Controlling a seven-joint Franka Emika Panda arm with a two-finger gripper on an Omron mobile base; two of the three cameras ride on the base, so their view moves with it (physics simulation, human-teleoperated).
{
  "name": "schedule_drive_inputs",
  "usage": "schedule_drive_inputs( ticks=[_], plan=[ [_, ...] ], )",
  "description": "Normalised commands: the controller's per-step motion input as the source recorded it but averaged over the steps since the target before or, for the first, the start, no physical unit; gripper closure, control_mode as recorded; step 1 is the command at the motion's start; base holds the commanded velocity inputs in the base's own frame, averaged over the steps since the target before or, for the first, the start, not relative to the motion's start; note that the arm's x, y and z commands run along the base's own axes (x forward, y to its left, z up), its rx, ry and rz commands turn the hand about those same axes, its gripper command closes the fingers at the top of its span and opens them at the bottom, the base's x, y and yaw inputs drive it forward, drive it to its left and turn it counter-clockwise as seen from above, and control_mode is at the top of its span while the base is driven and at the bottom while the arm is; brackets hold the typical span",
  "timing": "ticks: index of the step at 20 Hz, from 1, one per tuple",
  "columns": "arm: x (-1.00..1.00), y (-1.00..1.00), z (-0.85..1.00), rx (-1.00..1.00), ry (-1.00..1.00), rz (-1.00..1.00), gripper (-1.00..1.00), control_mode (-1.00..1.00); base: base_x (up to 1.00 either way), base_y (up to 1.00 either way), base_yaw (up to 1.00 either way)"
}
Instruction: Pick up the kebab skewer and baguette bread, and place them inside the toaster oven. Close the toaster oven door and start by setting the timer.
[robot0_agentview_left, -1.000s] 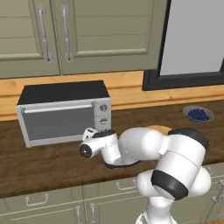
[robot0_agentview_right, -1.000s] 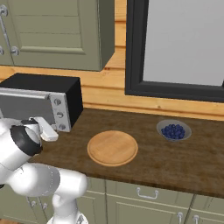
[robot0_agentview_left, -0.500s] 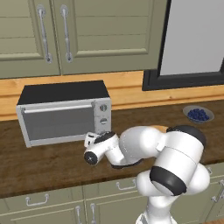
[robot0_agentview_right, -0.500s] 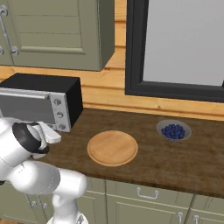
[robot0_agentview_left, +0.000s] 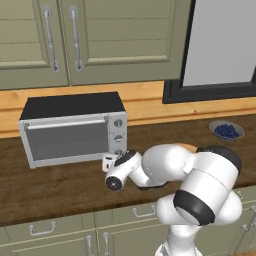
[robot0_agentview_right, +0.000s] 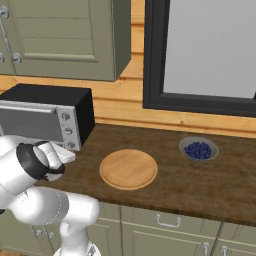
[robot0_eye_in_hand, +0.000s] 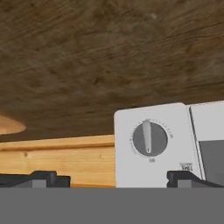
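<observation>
Gripper (robot0_eye_in_hand: 112, 179) spread wide, empty, facing one toaster oven (robot0_agentview_left: 70, 130) with three knobs

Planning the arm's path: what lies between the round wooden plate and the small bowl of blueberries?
Bare dark wooden counter separates the round wooden plate from the blueberry bowl, in the right base view.

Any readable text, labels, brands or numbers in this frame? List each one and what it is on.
No text reads clearly.
Small dark lettering on the toaster oven panel beside the knob, upside down in the hand view: too blurred to read.
Tick marks ring that knob; no numbers can be made out.
The oven's front panel in the two base views: markings too small to read.
</observation>
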Motion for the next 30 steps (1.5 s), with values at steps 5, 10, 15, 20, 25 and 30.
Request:
schedule_drive_inputs(
  ticks=[5, 10, 15, 20, 25, 30],
  plan=[
    [0.18, 0.00, 0.00, -0.07, 0.00, 0.04, -1.00, -1.00, 0.00, 0.00, 0.00],
    [0.13, 0.02, 0.00, -0.06, 0.00, 0.04, -1.00, -1.00, 0.00, 0.00, 0.00],
    [0.02, 0.15, 0.00, -0.01, 0.00, 0.05, -1.00, -1.00, 0.00, 0.00, 0.00],
    [0.00, 0.12, -0.01, 0.00, 0.00, 0.05, -1.00, -1.00, 0.00, 0.00, 0.00],
    [0.08, 0.01, 0.00, 0.00, 0.00, 0.07, -1.00, -1.00, 0.00, 0.00, 0.00],
    [0.10, 0.00, 0.00, 0.00, 0.00, 0.07, -1.00, -1.00, 0.00, 0.00, 0.00]
  ],
)
